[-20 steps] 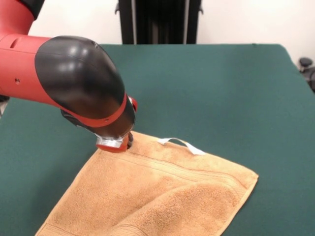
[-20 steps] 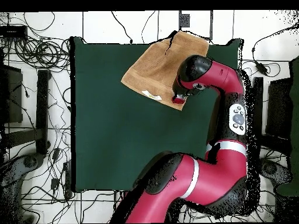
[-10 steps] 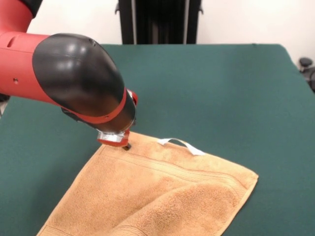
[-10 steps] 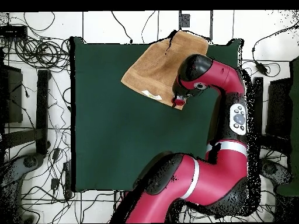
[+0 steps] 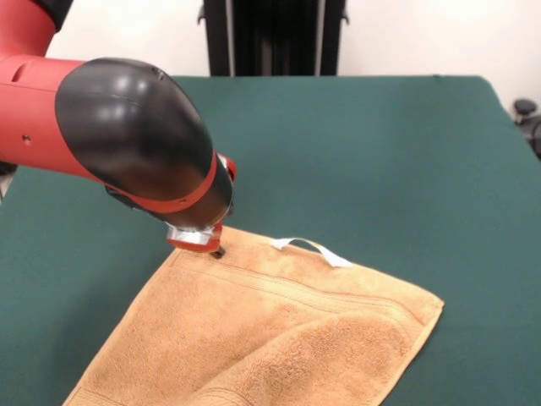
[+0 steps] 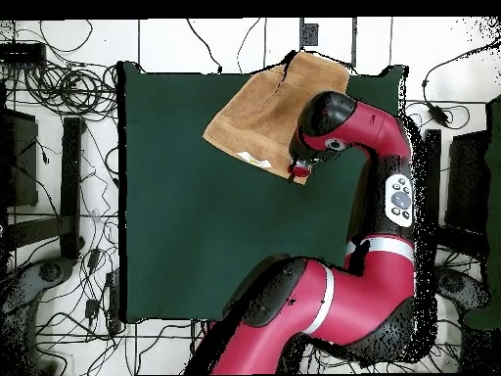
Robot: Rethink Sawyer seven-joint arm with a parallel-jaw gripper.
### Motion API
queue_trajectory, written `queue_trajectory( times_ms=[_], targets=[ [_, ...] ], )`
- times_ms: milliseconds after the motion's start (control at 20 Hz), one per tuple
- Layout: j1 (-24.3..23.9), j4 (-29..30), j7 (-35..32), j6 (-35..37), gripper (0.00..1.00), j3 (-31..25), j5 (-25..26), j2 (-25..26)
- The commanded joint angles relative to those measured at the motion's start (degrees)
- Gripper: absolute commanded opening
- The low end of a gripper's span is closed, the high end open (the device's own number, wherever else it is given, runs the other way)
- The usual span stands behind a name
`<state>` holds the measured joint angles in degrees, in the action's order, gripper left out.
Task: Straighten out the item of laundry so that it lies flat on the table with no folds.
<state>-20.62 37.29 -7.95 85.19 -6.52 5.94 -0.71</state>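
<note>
The golden-tan item of laundry [image 5: 279,338] lies on the green table [image 5: 380,152] at the front, skewed, its near part running out of the picture. A thicker layer looks folded over its lower right part. A band stripe runs near the far hem, and a white loop tag [image 5: 313,248] sticks out from that hem. My gripper [image 5: 216,250] hangs under the big black and red wrist, right at the towel's far left corner, touching or just above it. In the overhead view the towel [image 6: 259,108] sits at the table's top edge, with the gripper [image 6: 299,170] at its lower right corner.
The rest of the green table [image 6: 196,225] stretches wide around the towel. Cables and black stands lie on the white floor [image 6: 59,88] beyond its edges. A dark pedestal [image 5: 272,38] stands behind the far side.
The gripper has risen slightly from the towel's corner since a second ago. The towel lies as before.
</note>
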Motion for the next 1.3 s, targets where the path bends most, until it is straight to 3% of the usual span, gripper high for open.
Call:
queue_trajectory(
  times_ms=[50, 450, 700, 1300],
  targets=[
    [0.9, 3.9, -12.5, -5.9, 1.0, -2.2, 1.0, 3.6],
    [1.3, 15.0, -13.2, -11.5, 1.0, 1.1, 3.3, -4.5],
    [0.0, 19.5, -12.7, -19.6, 1.0, 0.9, 5.3, -2.3],
    [-1.9, 20.7, -11.6, -31.6, 1.0, 0.1, 6.9, 4.1]
  ],
)
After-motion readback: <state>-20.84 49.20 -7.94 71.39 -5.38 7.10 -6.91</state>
